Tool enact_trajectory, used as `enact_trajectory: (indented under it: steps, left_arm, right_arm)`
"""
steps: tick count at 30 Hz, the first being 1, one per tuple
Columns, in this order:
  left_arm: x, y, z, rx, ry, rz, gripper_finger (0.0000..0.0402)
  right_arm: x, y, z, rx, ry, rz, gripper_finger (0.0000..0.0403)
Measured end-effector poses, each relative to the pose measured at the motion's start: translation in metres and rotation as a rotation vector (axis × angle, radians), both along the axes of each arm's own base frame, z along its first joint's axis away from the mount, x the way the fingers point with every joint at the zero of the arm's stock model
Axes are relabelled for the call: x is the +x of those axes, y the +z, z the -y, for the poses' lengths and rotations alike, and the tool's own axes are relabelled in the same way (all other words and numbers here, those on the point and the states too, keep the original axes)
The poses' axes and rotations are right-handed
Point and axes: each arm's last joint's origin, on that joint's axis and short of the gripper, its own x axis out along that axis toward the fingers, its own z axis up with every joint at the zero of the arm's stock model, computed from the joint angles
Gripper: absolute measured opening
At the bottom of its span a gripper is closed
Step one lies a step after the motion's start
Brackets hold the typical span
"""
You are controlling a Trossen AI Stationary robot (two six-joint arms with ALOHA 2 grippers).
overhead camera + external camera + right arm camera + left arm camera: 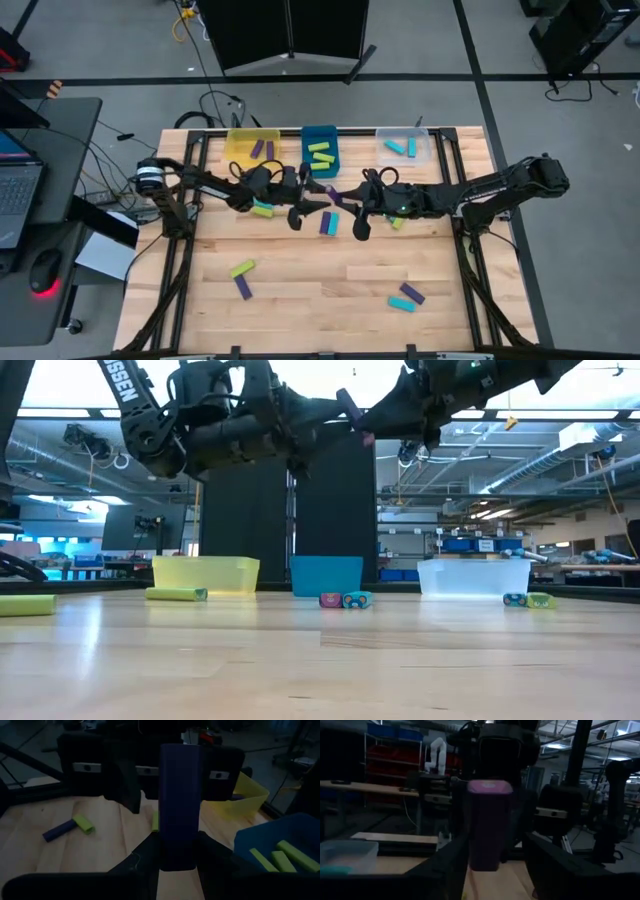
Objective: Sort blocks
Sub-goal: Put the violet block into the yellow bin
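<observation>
High over the table's middle, a purple block [333,196] [350,407] hangs between my two grippers, which face each other. My right gripper [179,845] [350,200] is shut on one end of it. My left gripper [495,840] [318,203] is open, its fingers on either side of the block's other end [489,795]; a gap shows beside one finger. Loose blocks lie on the table: a lime and cyan pair [262,208], a purple and cyan pair [328,222], and a lime one [242,267]. My right gripper pinches the purple block's near end [179,857] between its two fingers, coming about level from the table's right. The block sticks out past the fingertips toward the left gripper, lifted clear of the table. My left gripper: whether one finger [460,855] still touches the block, I cannot tell.
Along the far edge stand a yellow bin [240,150] holding purple blocks, a blue bin [320,135] holding lime ones, and a clear bin [425,150] holding cyan ones. More blocks lie near the front: purple [243,287], cyan [402,303], purple [412,293].
</observation>
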Motion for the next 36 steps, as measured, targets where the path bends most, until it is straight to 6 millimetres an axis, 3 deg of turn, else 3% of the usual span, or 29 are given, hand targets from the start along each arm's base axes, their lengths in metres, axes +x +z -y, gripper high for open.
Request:
enact_trajectory:
  steps: [15, 19, 26, 32, 36]
  left_arm:
    - [0.007, 0.014, 0.000, 0.015, -0.029, 0.058, 0.0210]
    - [0.007, 0.014, 0.000, 0.017, -0.039, 0.057, 0.0189]
    - [0.010, 0.019, -0.001, 0.031, -0.042, 0.076, 0.0111]
    - [0.011, 0.020, -0.001, 0.033, -0.044, 0.078, 0.0110]
    - [0.010, 0.022, -0.002, 0.031, -0.048, 0.079, 0.0110]
  right_arm:
    - [0.001, 0.004, -0.001, -0.029, 0.028, 0.035, 0.0108]
    - [0.001, 0.004, -0.001, -0.030, 0.035, 0.035, 0.0108]
    - [0.001, 0.005, -0.001, -0.029, 0.036, 0.043, 0.0108]
    - [0.001, 0.005, -0.001, -0.030, 0.036, 0.043, 0.0110]
    - [0.001, 0.004, 0.000, -0.022, 0.036, 0.032, 0.0153]
